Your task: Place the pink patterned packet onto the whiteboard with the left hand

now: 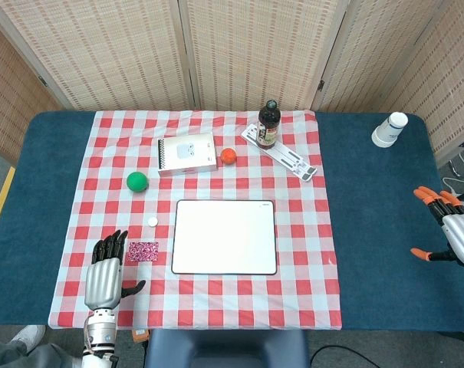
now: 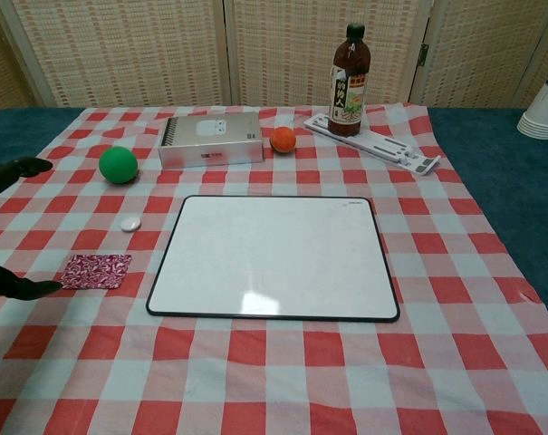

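Head view is showing the left hand (image 1: 106,277) being held flat over the checked cloth (image 1: 308,291), with its fingers spread wide and nothing being gripped. The pink patterned packet (image 1: 143,251) is lying flat on the cloth just beside the fingertips, between the hand and the whiteboard (image 1: 225,236). It is not yet being touched, as far as can be judged. The hand is probably being positioned so low and so near because the packet is thin and must be pinched from its edge. In the chest view the packet (image 2: 95,271) is being seen close to the left border of the whiteboard (image 2: 274,258), so only a short carry is being asked for. A small white cap (image 1: 152,221) is lying near the packet and could be knocked. The right hand (image 1: 450,230) is being kept well apart at the far side of the bench (image 1: 385,230), open and holding nothing, probably so that the working area is being left free.
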You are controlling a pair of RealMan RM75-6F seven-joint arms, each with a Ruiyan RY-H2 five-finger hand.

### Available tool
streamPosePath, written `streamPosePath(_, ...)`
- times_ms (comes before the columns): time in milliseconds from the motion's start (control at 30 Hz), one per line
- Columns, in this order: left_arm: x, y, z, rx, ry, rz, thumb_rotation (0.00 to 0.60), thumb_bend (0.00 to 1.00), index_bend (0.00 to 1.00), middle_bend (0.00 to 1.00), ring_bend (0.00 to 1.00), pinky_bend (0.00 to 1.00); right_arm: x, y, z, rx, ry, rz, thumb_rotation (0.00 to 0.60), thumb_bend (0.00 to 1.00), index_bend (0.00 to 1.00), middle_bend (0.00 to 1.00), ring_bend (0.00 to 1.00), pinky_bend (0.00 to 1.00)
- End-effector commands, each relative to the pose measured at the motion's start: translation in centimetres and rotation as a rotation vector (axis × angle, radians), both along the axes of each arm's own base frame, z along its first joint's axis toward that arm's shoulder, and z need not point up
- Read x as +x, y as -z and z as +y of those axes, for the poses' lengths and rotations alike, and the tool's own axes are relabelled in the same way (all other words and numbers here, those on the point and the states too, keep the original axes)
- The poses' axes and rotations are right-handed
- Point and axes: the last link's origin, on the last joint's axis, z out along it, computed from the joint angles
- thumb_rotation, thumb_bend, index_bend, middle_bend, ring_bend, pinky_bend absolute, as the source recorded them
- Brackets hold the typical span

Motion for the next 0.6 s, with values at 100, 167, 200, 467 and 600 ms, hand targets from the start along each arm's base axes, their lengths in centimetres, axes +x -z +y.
streamPosePath(100, -0.1, -0.2, 0.1, 0.008, -0.002, -0.007, 0.6, 0.13, 0.0, 0.0, 0.0, 0.0, -0.1, 0.0, 0.0, 0.002, 0.005, 0.002, 0.6, 0.0, 0.0, 0.0, 0.0, 0.0)
streamPosePath(167, -0.1, -0.3, 0.0, 0.01, -0.001, -0.013, 0.6, 0.13, 0.0, 0.0, 0.0, 0.0, -0.1, 0.1, 0.1, 0.003, 0.005, 0.003, 0.6, 0.0, 0.0, 0.0, 0.0, 0.0)
streamPosePath(200, 0.0, -0.3, -0.1, 0.009, 0.001, -0.014, 0.6, 0.13, 0.0, 0.0, 0.0, 0.0, 0.0, 0.1, 0.2, 0.003, 0.002, 0.001, 0.6, 0.0, 0.0, 0.0, 0.0, 0.0)
streamPosePath(467, 0.2, -1.1, 0.0, 0.062, 0.047, -0.034, 0.6, 0.13, 0.0, 0.0, 0.0, 0.0, 0.1, 0.0, 0.2, -0.008, -0.011, -0.008, 0.6, 0.0, 0.0, 0.0, 0.0, 0.0)
streamPosePath(600, -0.2, -1.4, 0.2, 0.076, 0.06, -0.008, 0.6, 0.14, 0.0, 0.0, 0.0, 0.01, 0.1, -0.1, 0.1, -0.008, -0.012, -0.007, 0.6, 0.0, 0.0, 0.0, 0.0, 0.0)
